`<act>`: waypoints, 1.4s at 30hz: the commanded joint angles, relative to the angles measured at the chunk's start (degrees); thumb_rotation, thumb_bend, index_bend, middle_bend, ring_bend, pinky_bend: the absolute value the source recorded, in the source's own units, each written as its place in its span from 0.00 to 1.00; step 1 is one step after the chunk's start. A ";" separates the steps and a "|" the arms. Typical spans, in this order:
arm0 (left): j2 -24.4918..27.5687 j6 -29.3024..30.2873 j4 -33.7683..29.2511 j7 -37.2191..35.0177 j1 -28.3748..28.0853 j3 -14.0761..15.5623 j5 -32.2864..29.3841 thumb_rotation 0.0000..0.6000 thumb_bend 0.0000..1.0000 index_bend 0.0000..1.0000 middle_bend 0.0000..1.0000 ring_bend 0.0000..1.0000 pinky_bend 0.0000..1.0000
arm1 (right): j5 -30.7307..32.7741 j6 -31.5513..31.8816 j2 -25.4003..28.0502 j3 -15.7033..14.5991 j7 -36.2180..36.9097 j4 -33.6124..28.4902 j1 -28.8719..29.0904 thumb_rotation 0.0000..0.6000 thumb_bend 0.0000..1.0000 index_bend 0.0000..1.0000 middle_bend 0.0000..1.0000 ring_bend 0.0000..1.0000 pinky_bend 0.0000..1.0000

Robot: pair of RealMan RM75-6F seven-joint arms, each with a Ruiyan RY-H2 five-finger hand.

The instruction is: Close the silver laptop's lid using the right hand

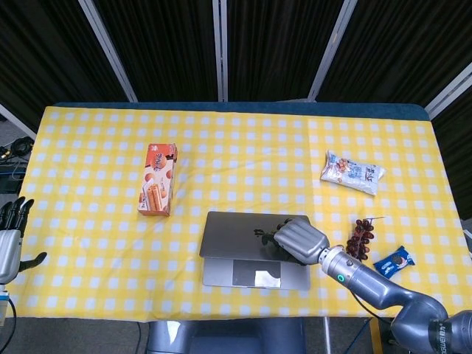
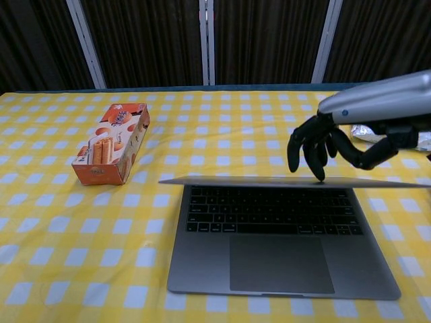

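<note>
The silver laptop [image 1: 236,243] lies near the table's front edge, its lid [image 2: 283,181] lowered to about level above the keyboard [image 2: 269,210], seen edge-on in the chest view. My right hand [image 1: 299,240] is pushing the lid down near its right part, dark fingertips [image 2: 316,161] pressing down on it, fingers spread. My left hand [image 1: 11,236] hangs off the table's left edge, fingers apart, holding nothing.
An orange snack box [image 1: 158,189] lies left of the laptop. A white snack bag [image 1: 352,173], dark grapes [image 1: 360,237] and a blue biscuit packet [image 1: 394,262] sit to the right on the yellow checked tablecloth [image 1: 88,147].
</note>
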 commanded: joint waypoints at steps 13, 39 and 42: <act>-0.32 -0.41 0.21 0.61 -0.16 0.21 -0.26 1.00 0.00 0.00 0.00 0.00 0.00 | -16.44 7.65 -9.50 -9.01 -7.29 10.67 -5.06 1.00 1.00 0.20 0.31 0.31 0.25; 0.37 0.41 -0.32 -1.21 0.39 0.56 0.90 1.00 0.00 0.00 0.00 0.00 0.00 | -22.42 39.30 -3.57 -6.37 -7.70 11.27 -18.39 1.00 0.73 0.10 0.20 0.20 0.03; 0.58 0.83 -0.53 -1.97 0.58 0.68 1.66 1.00 0.00 0.00 0.00 0.00 0.00 | -19.01 44.29 -4.20 -5.27 -8.70 11.96 -22.34 1.00 0.21 0.01 0.06 0.05 0.00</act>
